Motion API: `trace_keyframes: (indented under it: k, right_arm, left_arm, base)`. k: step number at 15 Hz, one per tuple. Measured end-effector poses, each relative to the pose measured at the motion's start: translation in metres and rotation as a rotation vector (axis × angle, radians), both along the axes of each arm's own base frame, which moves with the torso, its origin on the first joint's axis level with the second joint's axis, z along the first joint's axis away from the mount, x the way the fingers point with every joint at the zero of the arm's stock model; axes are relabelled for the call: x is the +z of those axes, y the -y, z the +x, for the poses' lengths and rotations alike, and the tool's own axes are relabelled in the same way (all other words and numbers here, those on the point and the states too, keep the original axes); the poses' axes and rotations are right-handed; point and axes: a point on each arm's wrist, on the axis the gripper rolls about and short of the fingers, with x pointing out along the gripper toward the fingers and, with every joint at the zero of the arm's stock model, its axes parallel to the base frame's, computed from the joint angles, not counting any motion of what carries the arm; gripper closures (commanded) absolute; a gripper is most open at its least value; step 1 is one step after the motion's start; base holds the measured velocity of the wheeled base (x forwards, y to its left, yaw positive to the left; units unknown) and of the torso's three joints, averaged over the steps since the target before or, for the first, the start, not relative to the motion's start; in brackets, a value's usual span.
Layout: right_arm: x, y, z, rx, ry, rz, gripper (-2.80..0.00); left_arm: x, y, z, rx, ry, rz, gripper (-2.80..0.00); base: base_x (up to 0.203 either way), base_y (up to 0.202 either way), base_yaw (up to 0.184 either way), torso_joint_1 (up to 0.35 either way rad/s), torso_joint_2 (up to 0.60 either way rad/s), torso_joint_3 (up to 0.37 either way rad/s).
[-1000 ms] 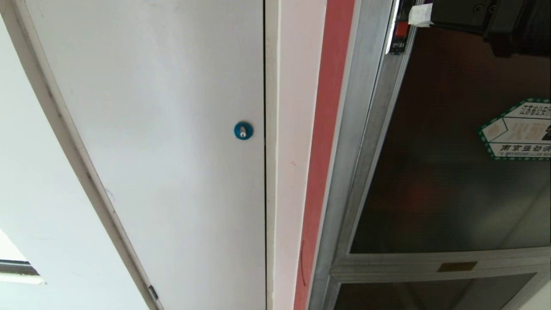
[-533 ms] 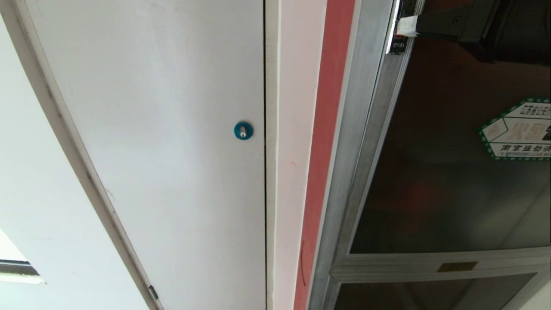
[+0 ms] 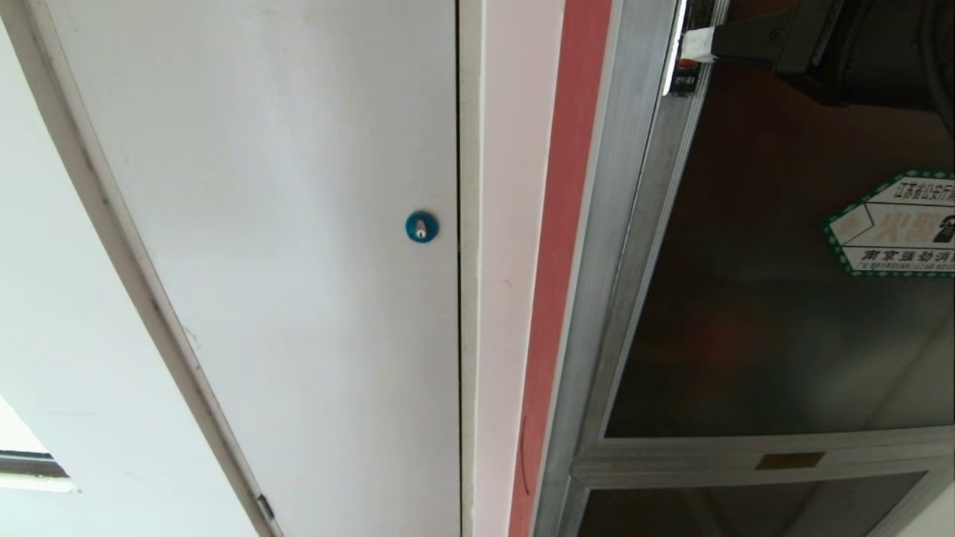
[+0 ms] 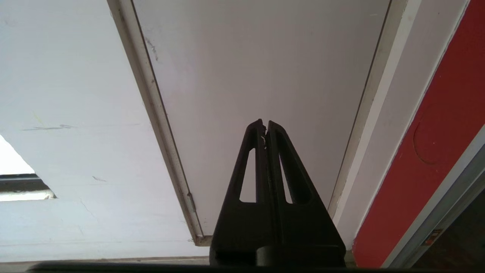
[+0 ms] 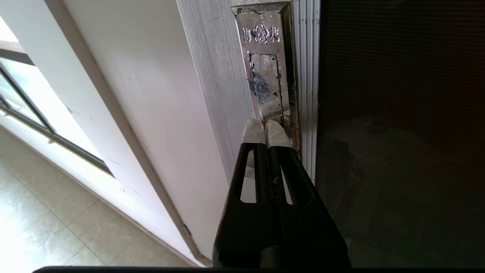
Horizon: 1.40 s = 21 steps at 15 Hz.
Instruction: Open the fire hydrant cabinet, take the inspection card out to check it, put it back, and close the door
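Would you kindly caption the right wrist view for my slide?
Shut right claw pressing its white-taped tips against the metal latch plate beside the dark glass door.

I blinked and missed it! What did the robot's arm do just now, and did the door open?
The right gripper, jaws shut, slid leftward across the top of the door until its white-taped tips sat on the latch at the frame edge, hiding its red part. The sticker shifted slightly left, so the door may have budged. The left gripper hangs idle by the white panel.
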Motion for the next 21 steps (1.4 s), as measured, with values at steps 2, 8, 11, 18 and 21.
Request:
trace_keyframes:
  k: [2,8,11,18,21]
  right_arm:
    - [-0.002,0.000,0.001,-0.010,-0.006,0.000,0.00]
    - [-0.008,0.001,-0.001,-0.019,-0.029,-0.003,0.00]
    - [-0.009,0.003,-0.006,-0.019,-0.035,-0.005,0.00]
    - [-0.005,0.004,-0.039,0.069,-0.041,0.056,0.00]
    - [-0.011,0.005,-0.056,0.103,-0.056,0.050,0.00]
  left_arm:
    - [0.000,0.000,0.000,0.000,0.000,0.000,0.00]
    - [0.000,0.000,0.000,0.000,0.000,0.000,0.00]
    - [0.000,0.000,0.000,0.000,0.000,0.000,0.00]
    - [0.000,0.000,0.000,0.000,0.000,0.000,0.00]
    - [0.000,0.000,0.000,0.000,0.000,0.000,0.00]
  base:
    - [0.000,0.000,0.000,0.000,0.00,0.000]
    - [0.000,0.000,0.000,0.000,0.00,0.000]
    - [0.000,0.000,0.000,0.000,0.00,0.000]
    - [0.000,0.000,0.000,0.000,0.00,0.000]
    - [0.000,0.000,0.000,0.000,0.00,0.000]
